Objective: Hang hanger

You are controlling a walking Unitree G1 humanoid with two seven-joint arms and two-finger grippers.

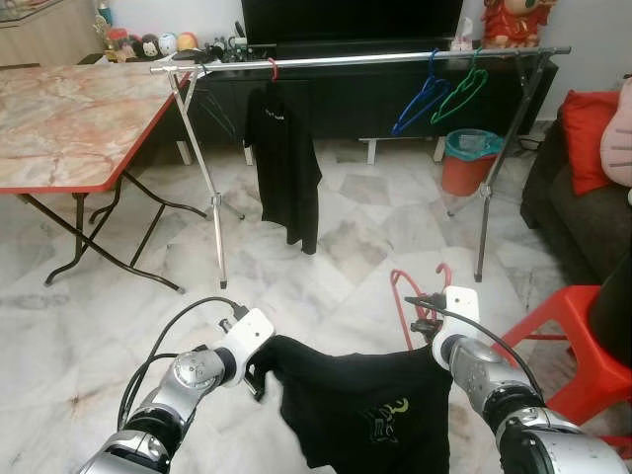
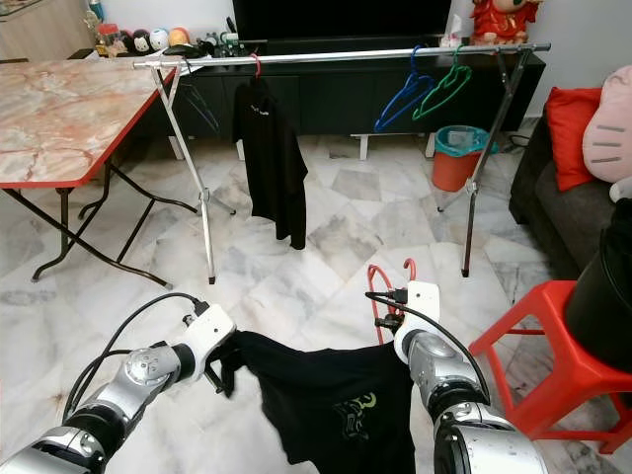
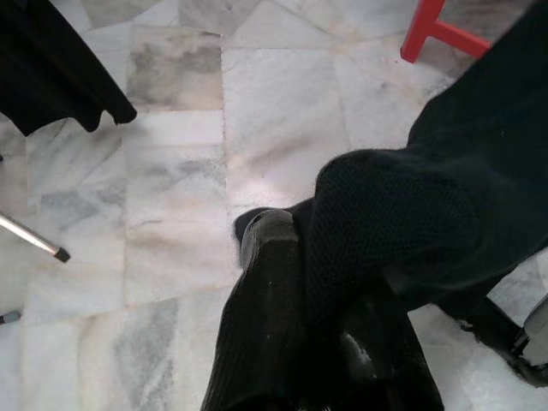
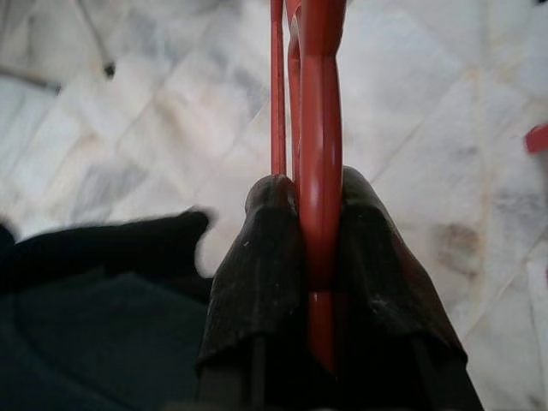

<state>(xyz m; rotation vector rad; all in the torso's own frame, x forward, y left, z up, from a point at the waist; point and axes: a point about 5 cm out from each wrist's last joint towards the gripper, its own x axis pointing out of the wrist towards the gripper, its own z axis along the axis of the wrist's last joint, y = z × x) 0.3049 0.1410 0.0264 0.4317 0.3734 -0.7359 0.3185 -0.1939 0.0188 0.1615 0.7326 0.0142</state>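
The red hanger point(image 4: 318, 171) stands low in front of the robot, above the marble floor point(image 1: 326, 267), its hook point(image 1: 441, 275) rising past the right wrist and its lower part hidden behind the black T-shirt point(image 1: 360, 405) draped on it. The right gripper point(image 4: 315, 193) is clenched on the hanger, both black fingers point(image 4: 261, 257) pressed flat against the red bar with no gap showing. The left gripper point(image 3: 304, 231) is pinched on a bunched fold of the same shirt at its left edge; one finger point(image 3: 261, 291) is plain to see, the other is buried in dark cloth (so its outline is hard to make out). The shirt sags between the two grippers, its bottom cut off by the frame edge. Well beyond stands the metal clothes rail point(image 1: 395, 59), carrying another black shirt point(image 1: 286, 163) on a red hook, a blue hanger point(image 1: 423, 99) and a green hanger point(image 1: 462, 91). A marble-topped folding table point(image 1: 69, 123) stands to the left and a red plastic stool point(image 1: 578, 346) to the right, partly cut off.
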